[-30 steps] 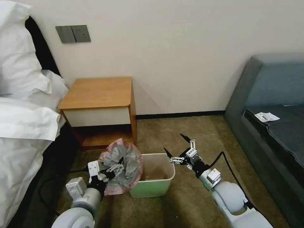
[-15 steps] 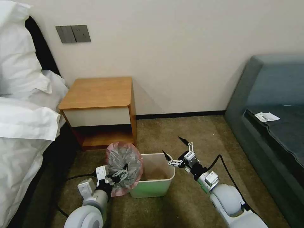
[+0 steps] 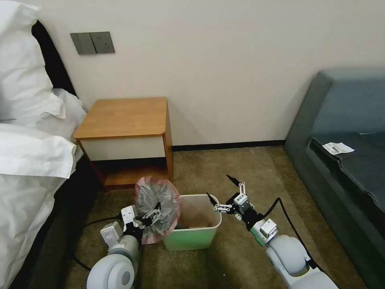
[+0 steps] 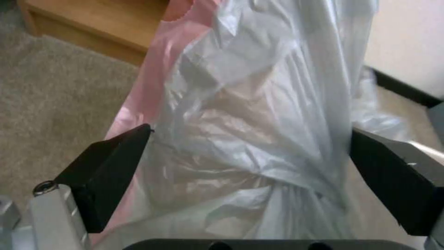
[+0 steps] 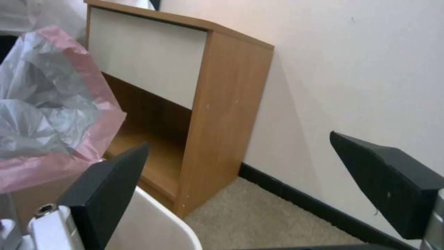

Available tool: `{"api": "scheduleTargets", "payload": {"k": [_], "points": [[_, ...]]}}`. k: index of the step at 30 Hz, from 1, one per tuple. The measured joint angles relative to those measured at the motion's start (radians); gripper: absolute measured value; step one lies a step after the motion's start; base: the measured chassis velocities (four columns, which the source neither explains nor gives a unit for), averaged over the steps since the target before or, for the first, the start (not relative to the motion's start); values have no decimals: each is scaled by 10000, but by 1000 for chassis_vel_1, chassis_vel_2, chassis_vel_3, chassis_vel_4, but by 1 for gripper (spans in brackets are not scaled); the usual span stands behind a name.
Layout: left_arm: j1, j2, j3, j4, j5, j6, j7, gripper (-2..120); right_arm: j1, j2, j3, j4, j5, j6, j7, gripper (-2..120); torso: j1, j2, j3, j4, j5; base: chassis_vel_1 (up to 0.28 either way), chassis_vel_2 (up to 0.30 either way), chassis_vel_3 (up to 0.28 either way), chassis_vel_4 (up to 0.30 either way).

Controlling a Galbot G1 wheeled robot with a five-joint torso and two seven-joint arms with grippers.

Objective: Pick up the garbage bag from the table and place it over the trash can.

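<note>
We hold the garbage bag [image 3: 157,208] up off the carpet [image 3: 240,257] in our left gripper [image 3: 151,215], just beside the left edge of the trash can [image 3: 196,237], with its crumpled grey body bunched and its pink rim ringing the top and the left side. In the left wrist view the bag [image 4: 249,132] fills the space between the two black fingers [image 4: 111,170], which stand wide on either side of the plastic, so we cannot tell whether they press on it. The bag overlaps the can's left rim in the head view, but we cannot tell whether it touches. Our right gripper [image 3: 223,188] hovers over the can's right corner with its fingers spread apart and nothing between them; in the right wrist view that gripper [image 5: 240,187] faces the desk [image 5: 194,104] and the wall. The desk [image 3: 124,132] stands behind the can against the wall, beside the bed [image 3: 28,160], its top bare.
</note>
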Motion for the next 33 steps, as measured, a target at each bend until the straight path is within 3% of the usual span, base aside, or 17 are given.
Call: {"api": "scheduleTargets", "payload": {"k": [11,33], "points": [[289,29,-33,-558,-138,180,-59,100,85,1,-29,-15,-6,4,0,100,0,0,0,1,-1,0,0,0,0],[-203,-167,34,831,5,164,-153,94,63,43,-64,-74,-49,56,0,100,0,0,0,0,-1,0,0,0,0]]}}
